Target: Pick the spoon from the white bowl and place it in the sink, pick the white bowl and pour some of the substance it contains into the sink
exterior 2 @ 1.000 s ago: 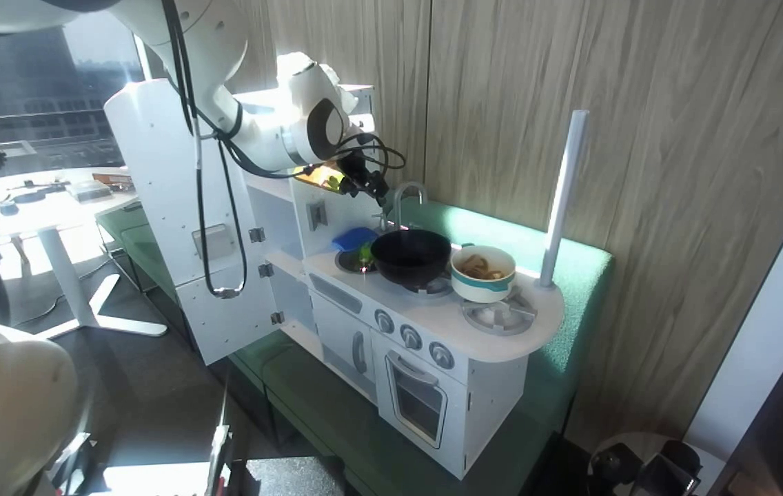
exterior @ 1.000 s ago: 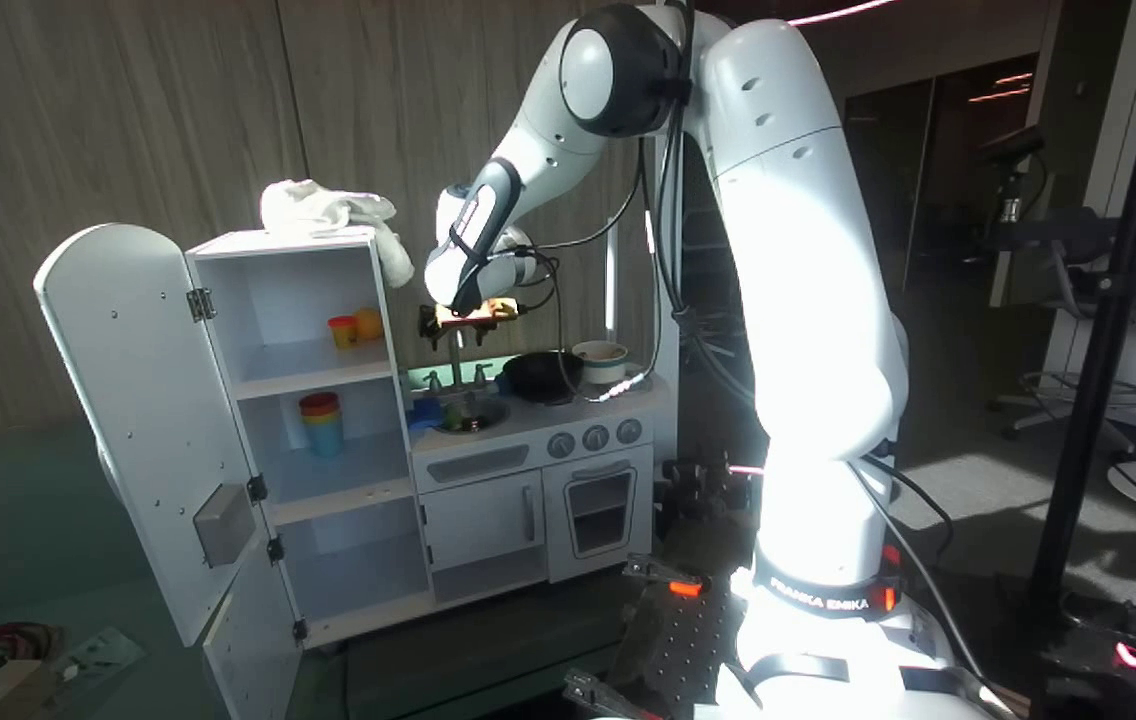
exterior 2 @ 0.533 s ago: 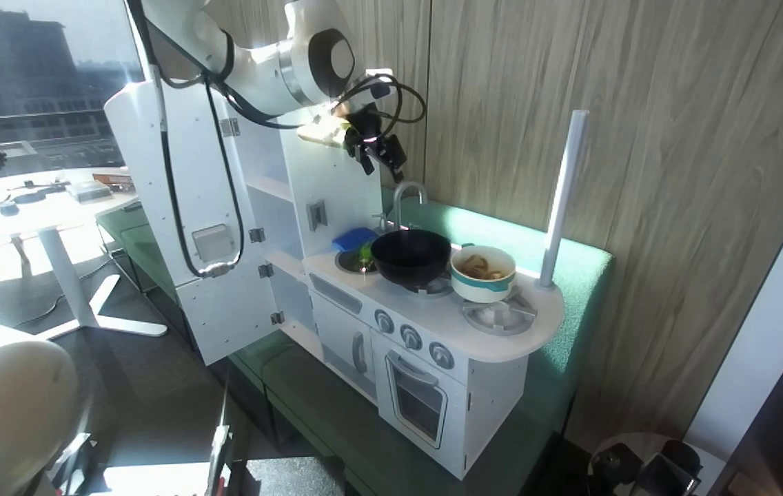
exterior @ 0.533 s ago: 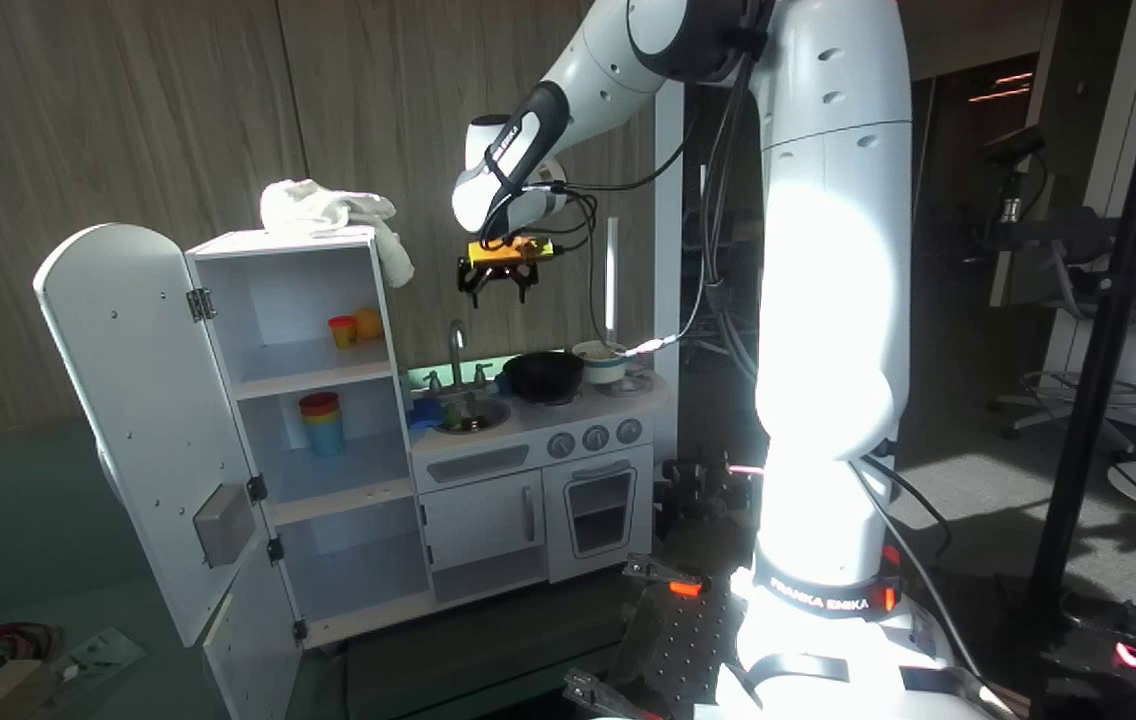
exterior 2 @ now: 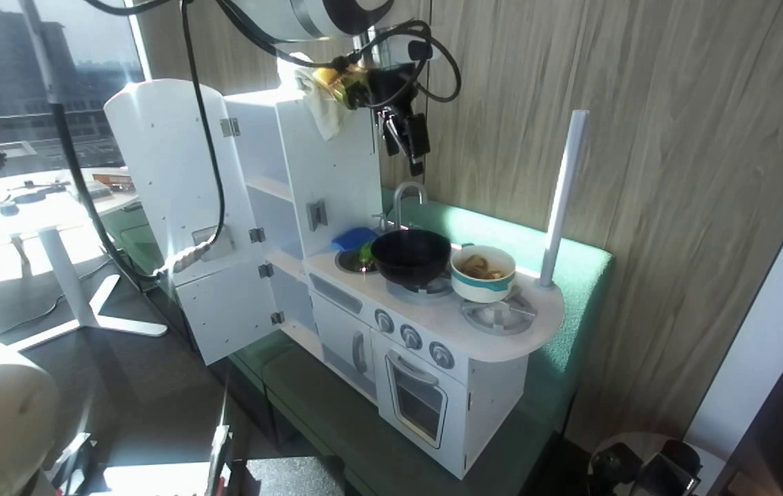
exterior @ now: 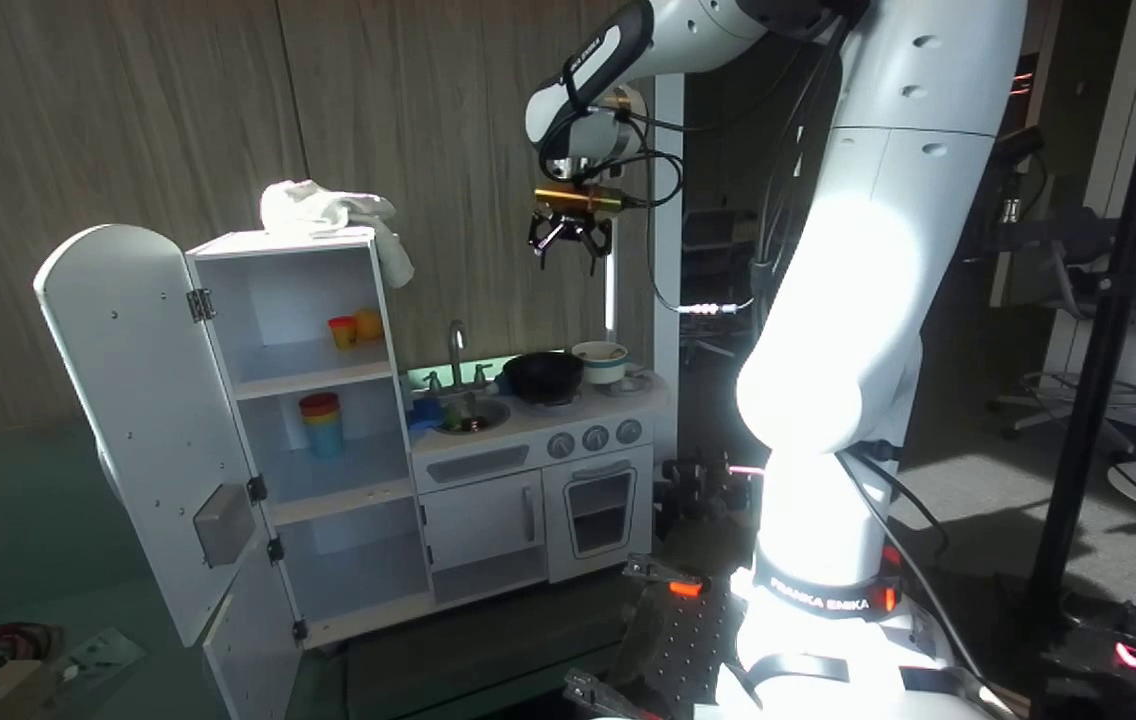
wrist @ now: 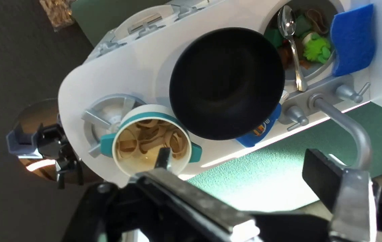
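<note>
The spoon lies across the sink, its bowl end over green and brown items and its handle over the rim near the tap. The white bowl has a teal band and teal handles and holds tan curled pieces. It stands upright partly on a burner; it also shows in both exterior views. My gripper is open and empty, with its fingers wide apart. In both exterior views the gripper hangs high above the counter, pointing down, touching nothing.
A black pan stands between the bowl and the sink. A curved tap rises behind the sink. A blue cloth-like piece lies beside the sink. A tall white cabinet stands at the sink end, a white post at the bowl end.
My gripper has risen from low over the sink and moved sideways toward the bowl's end of the counter. The bowl and pan have not moved.
</note>
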`<control>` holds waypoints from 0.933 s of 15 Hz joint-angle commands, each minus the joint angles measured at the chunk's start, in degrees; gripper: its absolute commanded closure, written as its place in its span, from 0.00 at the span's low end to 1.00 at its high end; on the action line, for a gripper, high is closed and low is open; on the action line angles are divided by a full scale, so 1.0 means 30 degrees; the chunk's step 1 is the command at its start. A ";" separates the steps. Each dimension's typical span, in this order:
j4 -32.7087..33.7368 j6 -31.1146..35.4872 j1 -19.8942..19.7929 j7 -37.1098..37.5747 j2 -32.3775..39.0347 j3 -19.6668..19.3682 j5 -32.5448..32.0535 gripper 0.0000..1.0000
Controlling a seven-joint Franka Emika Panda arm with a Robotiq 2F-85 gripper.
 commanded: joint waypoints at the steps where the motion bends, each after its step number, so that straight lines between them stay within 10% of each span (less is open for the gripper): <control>1: 0.0026 -0.1314 -0.1338 -0.0017 0.0051 -0.0266 0.2910 0.00; 8: 0.1041 -0.2451 -0.2782 0.1150 0.3123 -0.1203 0.7565 0.00; 14: -0.1330 -0.0971 -0.3629 0.2127 0.4782 -0.1767 0.7456 0.00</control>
